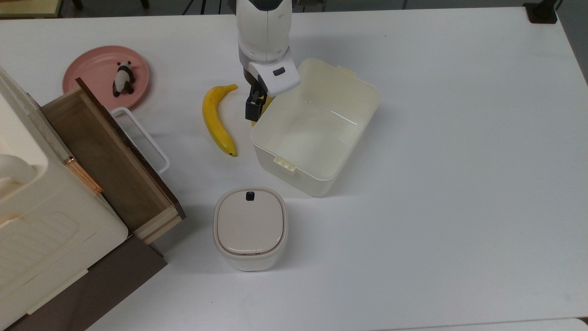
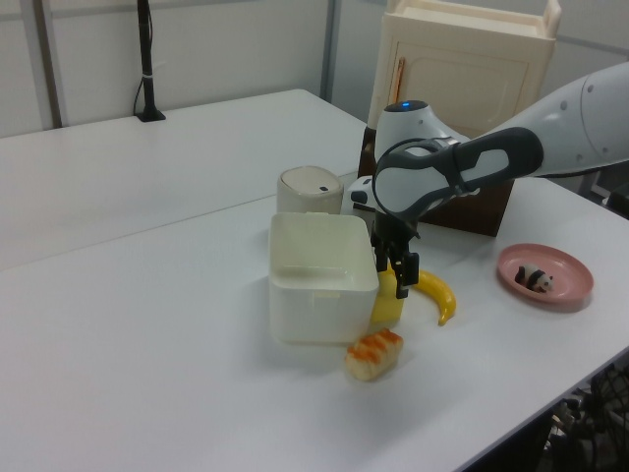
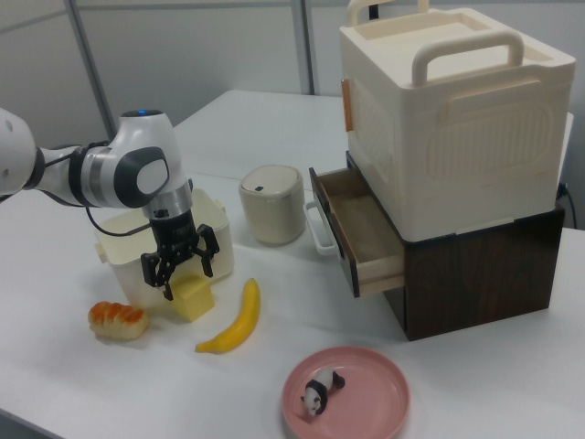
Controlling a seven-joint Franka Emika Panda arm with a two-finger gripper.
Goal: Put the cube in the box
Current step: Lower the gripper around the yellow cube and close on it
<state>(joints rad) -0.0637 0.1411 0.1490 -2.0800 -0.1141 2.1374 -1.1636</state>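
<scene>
Two spread fingers of the gripper (image 3: 180, 265) straddled the small pale-yellow spongy cube (image 3: 194, 297); probably light, compressible, best pinched across opposite faces.

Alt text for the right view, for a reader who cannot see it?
An open gripper hovers just over the cube, which sits on the table against the box. A banana and a bread roll lie nearby.

We see smooth, faintly glossy cream plastic on the box (image 1: 321, 119) — beside it, the cube (image 3: 194, 297) looks matt and spongy; the drawer (image 3: 361, 229) is brown grained wood.
</scene>
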